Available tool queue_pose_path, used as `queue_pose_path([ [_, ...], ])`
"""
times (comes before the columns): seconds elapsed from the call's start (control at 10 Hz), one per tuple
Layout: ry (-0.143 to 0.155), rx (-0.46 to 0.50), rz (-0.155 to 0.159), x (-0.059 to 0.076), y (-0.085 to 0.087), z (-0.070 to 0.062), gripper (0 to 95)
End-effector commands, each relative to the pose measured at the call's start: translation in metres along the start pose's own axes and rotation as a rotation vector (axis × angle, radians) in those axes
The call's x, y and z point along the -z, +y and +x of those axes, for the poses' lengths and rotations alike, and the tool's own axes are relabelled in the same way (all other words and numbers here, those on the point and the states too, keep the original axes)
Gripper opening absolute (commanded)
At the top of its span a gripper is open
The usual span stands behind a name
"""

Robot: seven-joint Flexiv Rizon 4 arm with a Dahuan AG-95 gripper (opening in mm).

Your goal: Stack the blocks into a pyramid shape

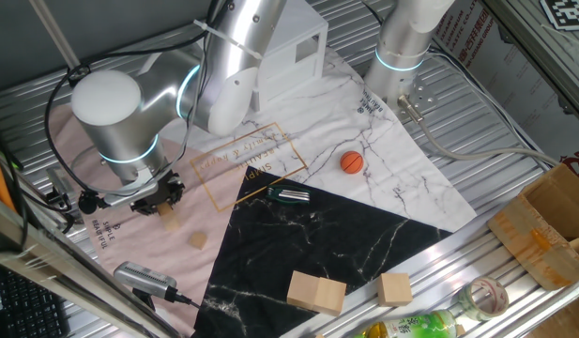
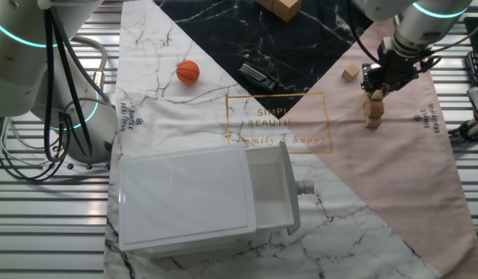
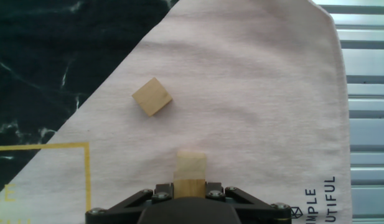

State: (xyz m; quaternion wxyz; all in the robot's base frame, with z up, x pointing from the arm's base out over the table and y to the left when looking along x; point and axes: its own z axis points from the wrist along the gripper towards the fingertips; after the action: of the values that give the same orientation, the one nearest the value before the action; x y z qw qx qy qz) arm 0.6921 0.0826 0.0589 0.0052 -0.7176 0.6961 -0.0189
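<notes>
Pincer (image 3: 190, 186) clamps a wooden cube (image 3: 190, 186) above the started stack (image 2: 373, 113); placing step. Next: lower squarely, release. Loose cube (image 3: 152, 96) waits nearby.

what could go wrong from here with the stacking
1. The end effector sits right at the top of a narrow column of small blocks; a slight sideways nudge on release or retreat could topple it.
2. The blocks stand on the pink cloth, which looks softly wrinkled, so the base may be unsteady.
3. A loose block lies close by, tilted relative to the stack; a falling block could knock it further off.
</notes>
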Motion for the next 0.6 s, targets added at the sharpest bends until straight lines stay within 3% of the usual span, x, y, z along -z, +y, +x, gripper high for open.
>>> queue_pose_path([
  [0.1, -0.001, -0.001, 0.002, 0.0003, 0.0004, 0.0006, 0.0],
  [0.6, -0.004, -0.006, 0.006, -0.0002, 0.0001, 0.0009, 0.0],
])
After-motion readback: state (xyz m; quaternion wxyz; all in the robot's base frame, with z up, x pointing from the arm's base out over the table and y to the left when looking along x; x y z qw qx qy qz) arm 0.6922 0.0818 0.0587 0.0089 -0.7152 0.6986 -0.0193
